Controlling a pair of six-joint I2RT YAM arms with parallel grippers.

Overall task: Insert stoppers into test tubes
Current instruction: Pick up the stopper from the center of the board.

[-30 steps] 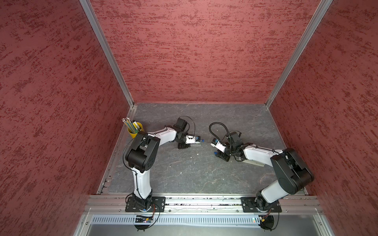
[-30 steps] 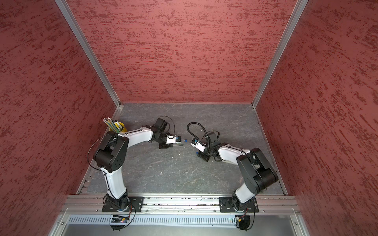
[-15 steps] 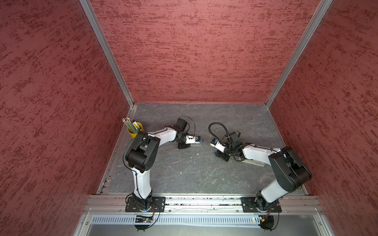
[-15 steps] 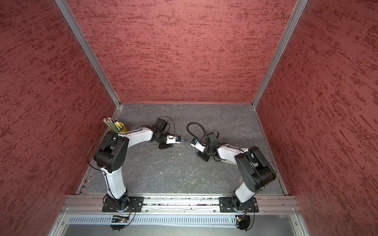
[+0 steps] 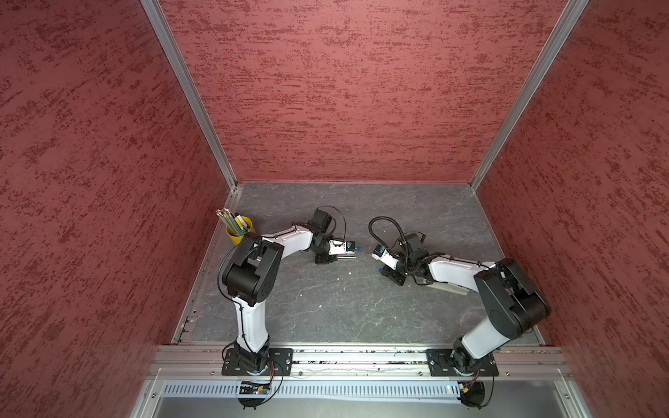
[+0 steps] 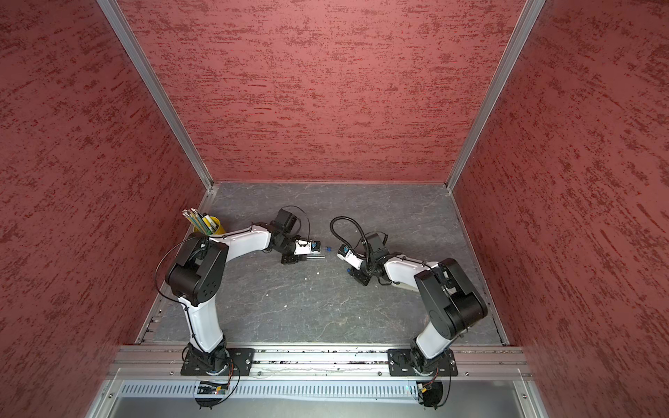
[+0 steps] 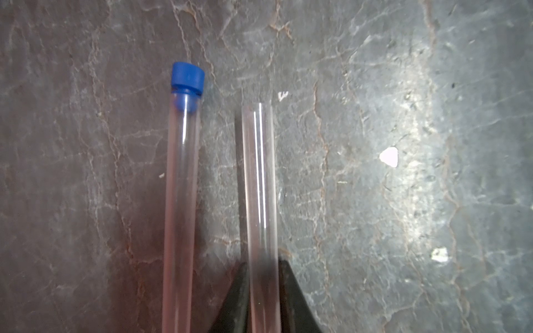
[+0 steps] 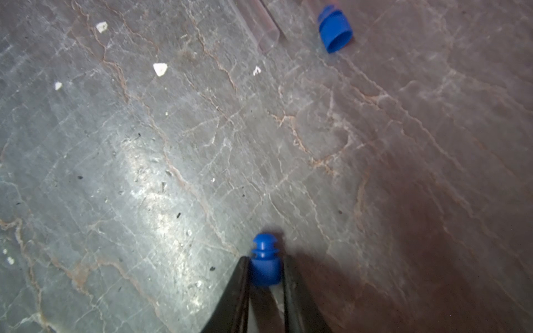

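Observation:
In the left wrist view two clear test tubes lie side by side on the grey floor. One test tube [image 7: 181,201] has a blue stopper [image 7: 187,76] in its mouth. The other test tube [image 7: 258,173] is open-ended, and my left gripper [image 7: 262,265] is shut on it. My right gripper [image 8: 264,259] is shut on a second blue stopper [image 8: 264,265], low over the floor, plug end pointing away. Beyond it lie the open tube mouth [image 8: 266,31] and the capped end [image 8: 334,28]. In both top views the two grippers face each other mid-floor [image 5: 347,255] [image 5: 382,269].
A yellow cup [image 5: 240,231] of pencils stands at the back left, near the wall. Small white specks [image 7: 389,157] [image 8: 160,69] dot the slate floor. Red walls enclose three sides, and a metal rail [image 5: 362,356] runs along the front.
My right gripper's fingers have closed in on the blue stopper, and the right arm has edged slightly left. The left arm and both tubes have stayed put.

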